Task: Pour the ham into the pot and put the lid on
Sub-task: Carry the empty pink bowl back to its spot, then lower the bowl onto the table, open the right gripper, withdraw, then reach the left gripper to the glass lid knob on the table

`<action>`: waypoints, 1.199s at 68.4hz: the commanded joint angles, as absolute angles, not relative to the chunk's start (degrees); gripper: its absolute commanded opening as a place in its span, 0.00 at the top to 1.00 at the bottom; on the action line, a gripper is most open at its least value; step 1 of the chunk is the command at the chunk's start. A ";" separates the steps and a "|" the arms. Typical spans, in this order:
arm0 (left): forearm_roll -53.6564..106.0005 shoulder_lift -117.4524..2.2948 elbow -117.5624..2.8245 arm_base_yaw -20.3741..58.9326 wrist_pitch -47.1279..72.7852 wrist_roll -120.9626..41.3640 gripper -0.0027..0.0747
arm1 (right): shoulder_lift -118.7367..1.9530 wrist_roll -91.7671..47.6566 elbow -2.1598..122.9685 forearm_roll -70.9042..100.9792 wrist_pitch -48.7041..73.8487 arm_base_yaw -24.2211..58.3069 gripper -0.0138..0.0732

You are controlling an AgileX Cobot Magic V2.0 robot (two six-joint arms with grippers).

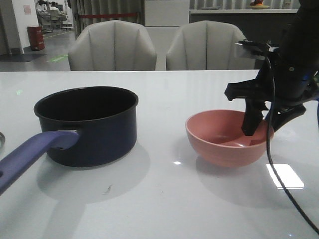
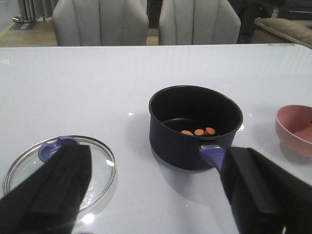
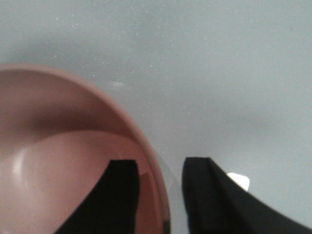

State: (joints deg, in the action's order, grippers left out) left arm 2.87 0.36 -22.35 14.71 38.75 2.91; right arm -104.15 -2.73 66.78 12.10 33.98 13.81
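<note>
Your right gripper (image 1: 260, 127) straddles the far right rim of the pink bowl (image 1: 224, 144) — one finger (image 3: 119, 195) sits inside the bowl, the other outside it, with the rim between them. In the right wrist view a narrow gap shows on each side of the rim, so the jaws stand slightly apart around it, and you cannot tell from these views whether either pad touches the wall. The bowl stands upright on the white table (image 1: 164, 199), and what you can see of its inside is bare. The ham (image 2: 198, 131) lies in the pot (image 1: 87, 124) as three small orange-pink chunks on the black bottom, close to the wall on the handle side. The pot stands upright to the left of the bowl, well apart from it, its long purple-blue handle (image 1: 30, 154) pointing toward you and to the left. Your left gripper (image 2: 156, 195) hangs over the table with its fingers spread wide and nothing between them. The lid (image 2: 58, 168) lies flat on the table beside the pot — its blue knob up, not on the pot.
</note>
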 commanded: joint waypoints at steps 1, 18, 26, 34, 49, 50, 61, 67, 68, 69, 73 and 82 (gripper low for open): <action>3.47 -0.08 -23.75 15.14 34.55 3.16 0.23 | -101.01 -3.14 68.48 12.23 32.24 13.46 0.26; 3.47 -0.08 -23.75 15.14 34.55 3.16 0.23 | -92.80 -8.37 68.22 10.72 32.16 13.46 0.24; 3.47 -0.08 -23.75 15.14 34.55 3.16 0.23 | -86.57 -9.15 67.47 10.72 31.02 14.13 0.24; 3.47 -0.08 -23.75 15.14 34.55 3.16 0.23 | -78.97 -9.15 64.11 10.72 26.49 15.16 0.24; 3.47 -0.08 -23.75 15.14 34.32 3.16 0.23 | -65.87 -9.15 54.44 12.22 20.37 15.90 0.24; 3.47 -0.08 -23.75 15.14 34.32 3.16 0.23 | -64.47 -9.15 53.33 12.30 19.64 15.90 0.24; 3.47 -0.08 -23.75 15.14 34.32 3.16 0.23 | -54.05 -9.15 44.80 12.30 13.35 15.90 0.24; 3.47 -0.08 -23.75 15.14 34.32 3.16 0.23 | -47.79 -9.15 39.16 12.30 9.89 15.90 0.24; 3.47 -0.08 -23.75 15.14 34.32 3.16 0.23 | -45.78 -9.15 37.13 12.30 8.56 15.90 0.24; 3.47 -0.08 -23.75 15.14 34.32 3.16 0.23 | -45.28 -9.15 37.13 12.30 8.21 15.90 0.24; 3.47 -0.08 -23.75 15.14 34.32 3.16 0.23 | -40.88 -9.15 32.58 12.30 5.67 15.90 0.24; 3.47 -0.08 -23.75 15.14 32.80 3.16 0.23 | -29.88 -9.15 23.73 12.30 1.70 15.90 0.24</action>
